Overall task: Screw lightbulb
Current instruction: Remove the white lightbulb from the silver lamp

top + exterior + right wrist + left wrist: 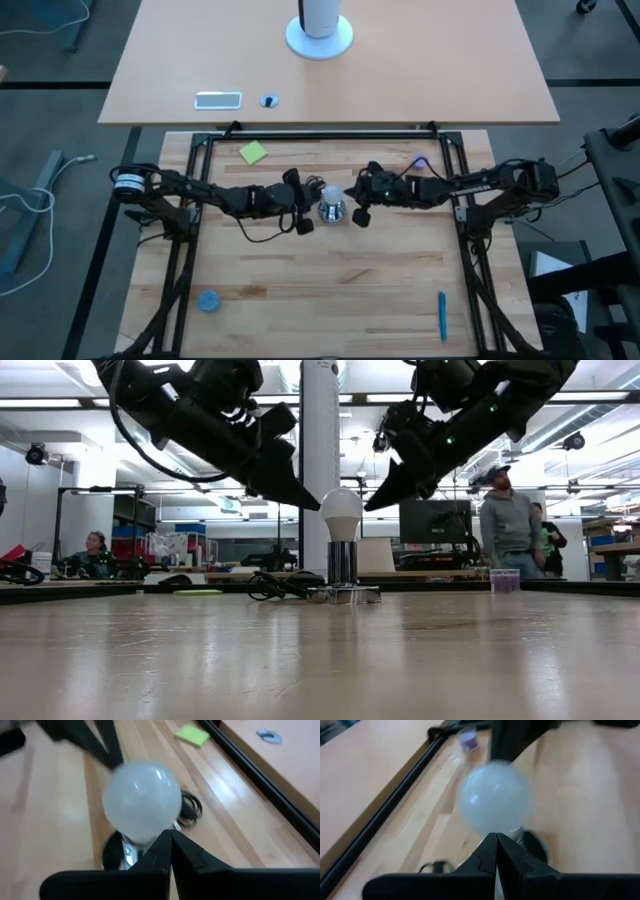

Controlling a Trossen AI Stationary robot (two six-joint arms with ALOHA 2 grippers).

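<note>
1. The lightbulb stands upright in a shiny silver socket base near the middle of the wooden table; its narrow neck sits in the socket and its round white globe points straight up, so it appears seated and either ready for turning or already turned home.
2. The left gripper hangs just beside the globe on 1 side, tip angled down toward it; its fingers are pressed together and hold nothing; the tip is right at the glass.
3. The right gripper mirrors it on the opposite side, fingers likewise pressed together and empty, also right by the bulb.
4. The 2 arms flank the bulb symmetrically, probably so either can reach it without knocking the socket.
5. A black cord trails from the socket across the table; a green sticky note and a blue pen lie well apart from the work.
</note>
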